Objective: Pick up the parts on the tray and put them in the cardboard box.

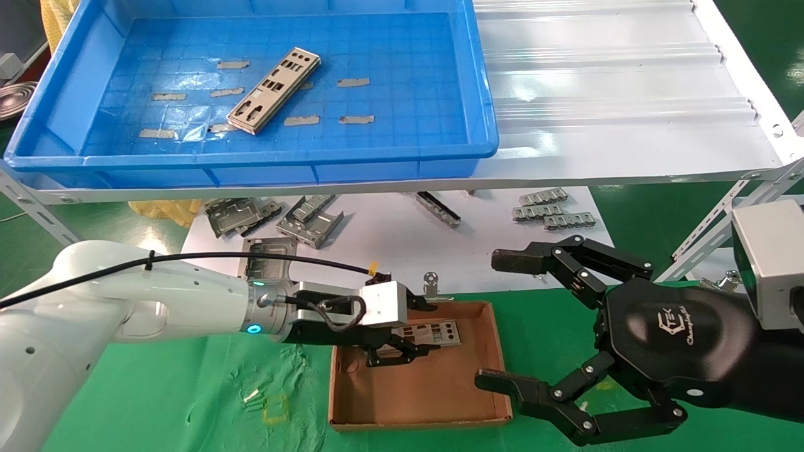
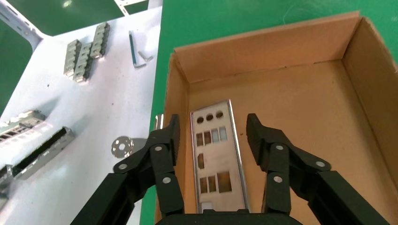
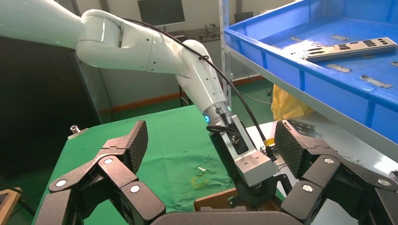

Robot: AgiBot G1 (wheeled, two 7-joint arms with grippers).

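One part lies flat in the cardboard box against its far wall. My left gripper hangs over it, partly open, gripping nothing. Another part waits in the tray. Right gripper idles open beside the box. Risk: lifting carelessly, a finger catches the box wall and shifts it.

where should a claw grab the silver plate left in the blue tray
Probably from above, across its narrow width near the middle: the thin punched silver metal plate lies flat and diagonal on the bright-blue plastic tray floor, so the long edges are the only graspable sides.
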